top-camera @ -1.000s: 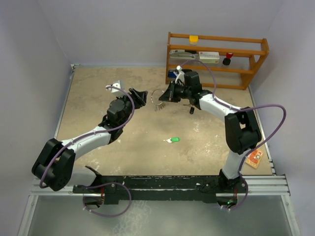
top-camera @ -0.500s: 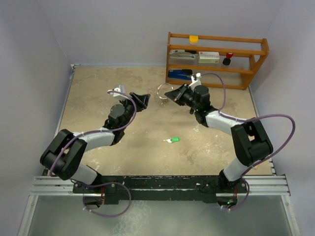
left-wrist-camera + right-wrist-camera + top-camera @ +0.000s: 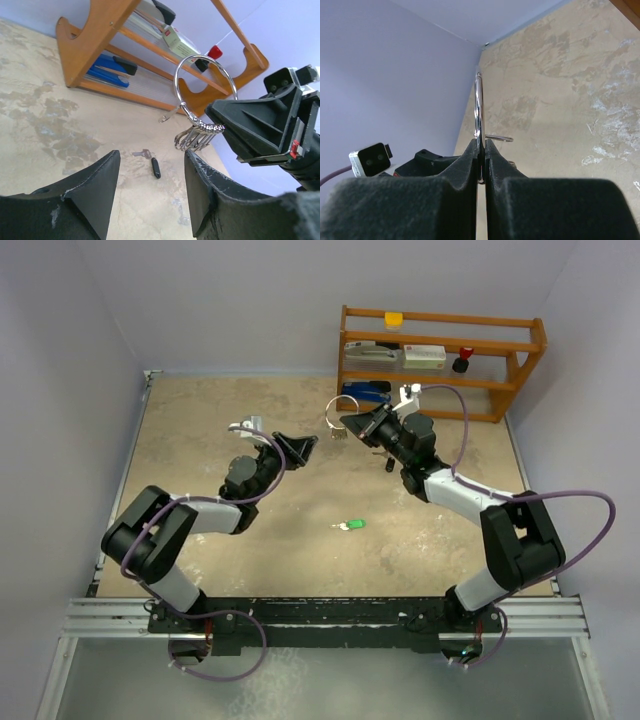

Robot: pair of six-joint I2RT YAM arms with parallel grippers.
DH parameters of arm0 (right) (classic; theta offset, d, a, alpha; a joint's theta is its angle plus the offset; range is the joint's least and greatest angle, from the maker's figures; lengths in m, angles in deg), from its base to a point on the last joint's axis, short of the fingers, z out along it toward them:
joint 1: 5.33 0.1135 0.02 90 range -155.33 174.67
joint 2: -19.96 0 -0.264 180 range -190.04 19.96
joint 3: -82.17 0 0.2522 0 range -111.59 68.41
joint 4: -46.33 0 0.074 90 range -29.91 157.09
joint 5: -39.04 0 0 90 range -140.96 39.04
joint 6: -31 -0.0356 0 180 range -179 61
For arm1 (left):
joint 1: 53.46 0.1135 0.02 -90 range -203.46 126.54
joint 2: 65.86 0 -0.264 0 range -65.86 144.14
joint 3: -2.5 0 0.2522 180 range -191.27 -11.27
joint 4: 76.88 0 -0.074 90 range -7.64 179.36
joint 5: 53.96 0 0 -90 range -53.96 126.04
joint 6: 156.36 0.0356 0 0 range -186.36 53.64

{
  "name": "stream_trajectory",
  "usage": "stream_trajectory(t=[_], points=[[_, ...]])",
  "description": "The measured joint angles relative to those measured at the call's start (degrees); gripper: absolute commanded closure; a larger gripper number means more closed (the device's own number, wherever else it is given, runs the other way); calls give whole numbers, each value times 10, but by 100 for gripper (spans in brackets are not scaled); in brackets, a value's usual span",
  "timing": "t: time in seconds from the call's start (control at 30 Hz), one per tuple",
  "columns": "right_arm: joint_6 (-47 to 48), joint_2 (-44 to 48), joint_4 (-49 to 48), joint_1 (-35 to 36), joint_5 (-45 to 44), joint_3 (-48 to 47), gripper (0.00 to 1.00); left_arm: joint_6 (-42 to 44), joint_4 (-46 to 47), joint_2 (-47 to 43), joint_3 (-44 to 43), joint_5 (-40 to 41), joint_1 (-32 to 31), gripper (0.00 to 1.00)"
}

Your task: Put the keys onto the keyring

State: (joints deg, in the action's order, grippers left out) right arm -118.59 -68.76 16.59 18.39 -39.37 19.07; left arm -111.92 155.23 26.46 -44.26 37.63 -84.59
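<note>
My right gripper (image 3: 347, 424) is shut on the keyring (image 3: 335, 421), a thin silver ring (image 3: 176, 86) held upright above the table with a cluster of small silver keys (image 3: 193, 138) hanging under it. In the right wrist view the ring (image 3: 478, 102) stands edge-on, pinched between the pads of the right gripper (image 3: 481, 146). My left gripper (image 3: 301, 448) faces the ring from the left, a short gap away, open and empty (image 3: 151, 153). A black-headed key (image 3: 156, 167) lies on the table below (image 3: 388, 463). A green-headed key (image 3: 350, 525) lies nearer the arms.
A wooden shelf (image 3: 522, 346) stands at the back right with a blue item (image 3: 365, 390), a white box and small red and yellow things on it. A small orange object (image 3: 517, 562) lies at the table's right edge. Purple walls enclose the table.
The right arm has swung its wrist round and carried the keyring slightly higher. The left gripper has moved right and nearer to the ring, its jaws a little narrower.
</note>
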Motion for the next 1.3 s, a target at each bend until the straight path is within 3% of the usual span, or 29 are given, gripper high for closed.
stream_trajectory(t=[0.4, 0.73, 1.3], points=[[0, 5, 1, 0, 11, 0, 100, -6, 70, 56, -3, -40, 0, 47], [0, 22, 5, 1, 20, 2, 100, 35, 202, 132, -4, -45, 0, 50], [0, 31, 8, 2, 31, 28, 100, 108, 212, 172, -33, -65, 0, 60]])
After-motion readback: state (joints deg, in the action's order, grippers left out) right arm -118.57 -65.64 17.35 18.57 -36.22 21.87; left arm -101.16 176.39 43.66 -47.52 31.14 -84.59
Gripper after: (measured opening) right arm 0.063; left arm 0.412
